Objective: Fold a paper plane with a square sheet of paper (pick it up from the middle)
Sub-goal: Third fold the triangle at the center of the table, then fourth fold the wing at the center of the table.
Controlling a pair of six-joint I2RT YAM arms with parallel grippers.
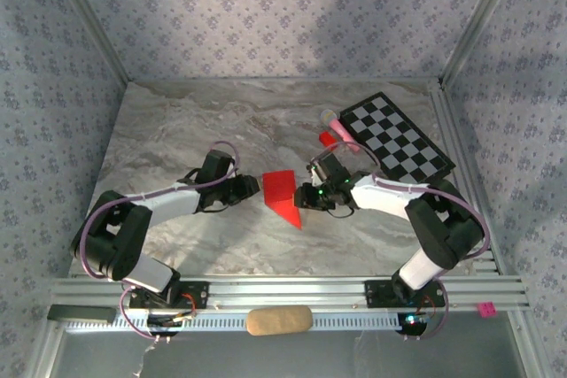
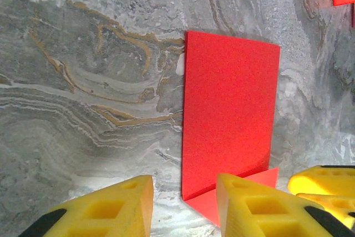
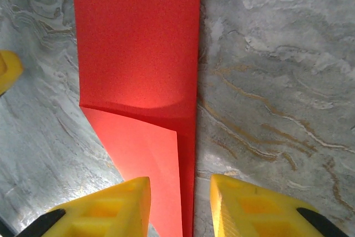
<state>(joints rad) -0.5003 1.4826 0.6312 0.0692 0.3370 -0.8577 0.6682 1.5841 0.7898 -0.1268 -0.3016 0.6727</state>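
Observation:
The red sheet of paper (image 1: 282, 196) lies on the marble table (image 1: 177, 130), folded into a narrow strip with one pointed end toward the arms. In the left wrist view a paler slanted flap covers its lower end. The right wrist view has the strip (image 3: 138, 43) with a diagonal fold near my fingers. My left gripper (image 1: 252, 189) sits at the paper's left edge, open (image 2: 183, 206), with just the paper's corner between its fingertips. On the paper's right edge my right gripper (image 1: 310, 194) stands open (image 3: 180, 206), the edge lying flat between its fingers.
A black and white checkerboard (image 1: 396, 135) lies at the back right. A small red block (image 1: 329, 139) and a pale pink object (image 1: 332, 119) sit beside it. A tan oblong (image 1: 279, 320) rests on the front rail.

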